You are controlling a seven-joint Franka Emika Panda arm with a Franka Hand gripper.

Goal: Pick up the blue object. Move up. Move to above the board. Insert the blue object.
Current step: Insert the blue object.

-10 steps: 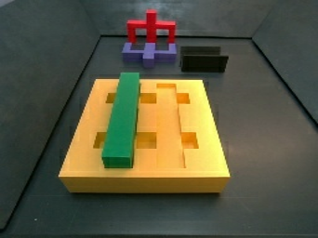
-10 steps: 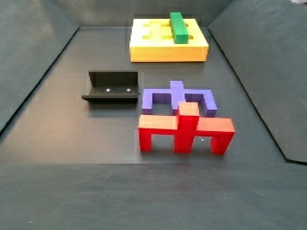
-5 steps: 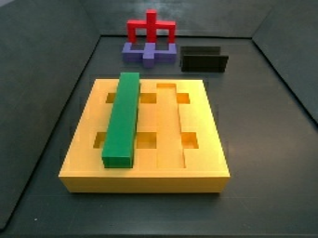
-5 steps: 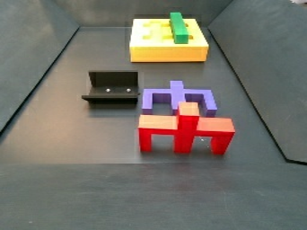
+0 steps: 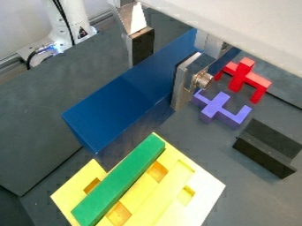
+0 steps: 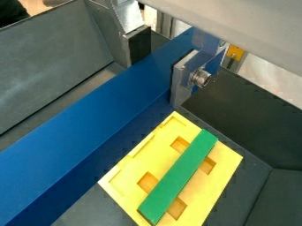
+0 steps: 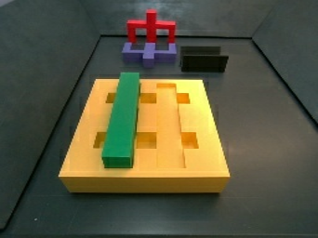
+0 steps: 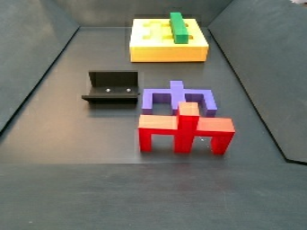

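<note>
In both wrist views my gripper is shut on the blue object, a long dark-blue bar clamped across its width between the silver fingers. It hangs in the air above the floor, beside the board. The board is a yellow slab with grooves and square cut-outs, and a green bar lies in one groove. Both side views show the board with the green bar, but not the gripper or the blue object.
A purple block with a red cross piece stands beyond the board. The black fixture stands next to it. Both also show in a wrist view: the purple block and the fixture. Dark walls enclose the floor.
</note>
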